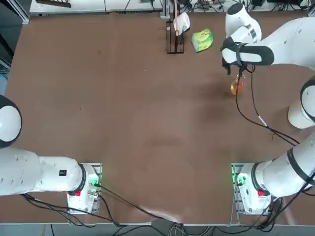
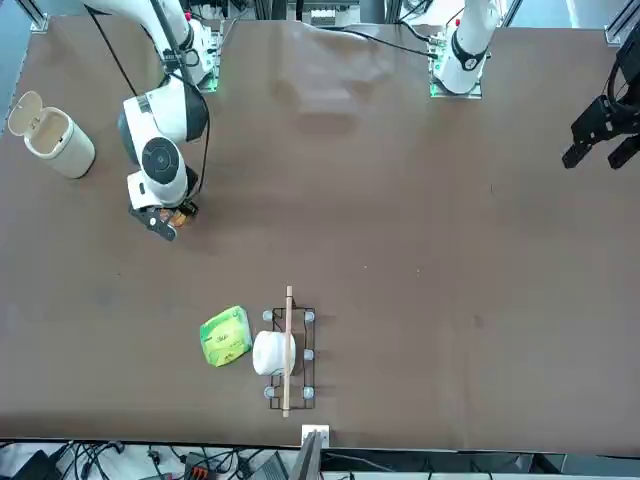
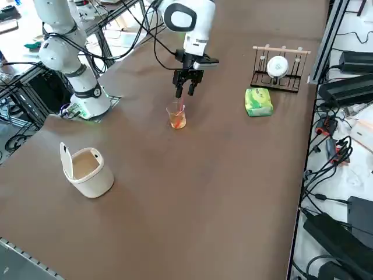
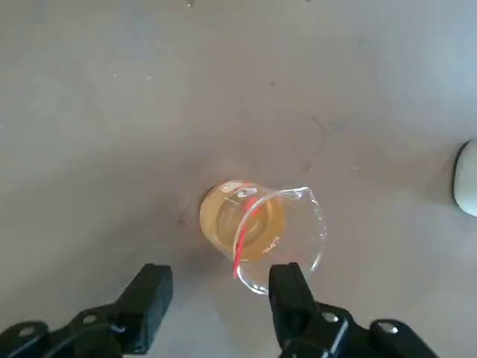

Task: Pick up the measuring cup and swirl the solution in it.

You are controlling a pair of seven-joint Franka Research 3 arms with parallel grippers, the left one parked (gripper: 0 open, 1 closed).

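The right gripper (image 3: 186, 90) hangs just above the measuring cup (image 3: 176, 115), pointing down, with its jaws apart and nothing between them. In the wrist view the two black fingers (image 4: 292, 298) stand open with the cup's rim close to one of them, the other finger well to the side; whether that finger touches the glass cannot be told.

The measuring cup (image 4: 261, 231) stands upright on the brown surface (image 1: 123, 123), on the robot's right and toward the far edge. It is clear glass with a pouring lip and a thin red stick standing in it. The solution (image 4: 242, 221), an orange-amber liquid, fills its lower part.

In the top view the gripper (image 1: 234, 69) sits beside the cup (image 1: 237, 86), partly above it. Further along the far edge lie a green-yellow packet (image 1: 202, 40) and, just beside it, a dark wire rack (image 1: 173, 37) holding a white roll under a wooden bar. A cream bin (image 3: 87, 171) with its lid tipped open stands well apart from the cup, near the table's right side.
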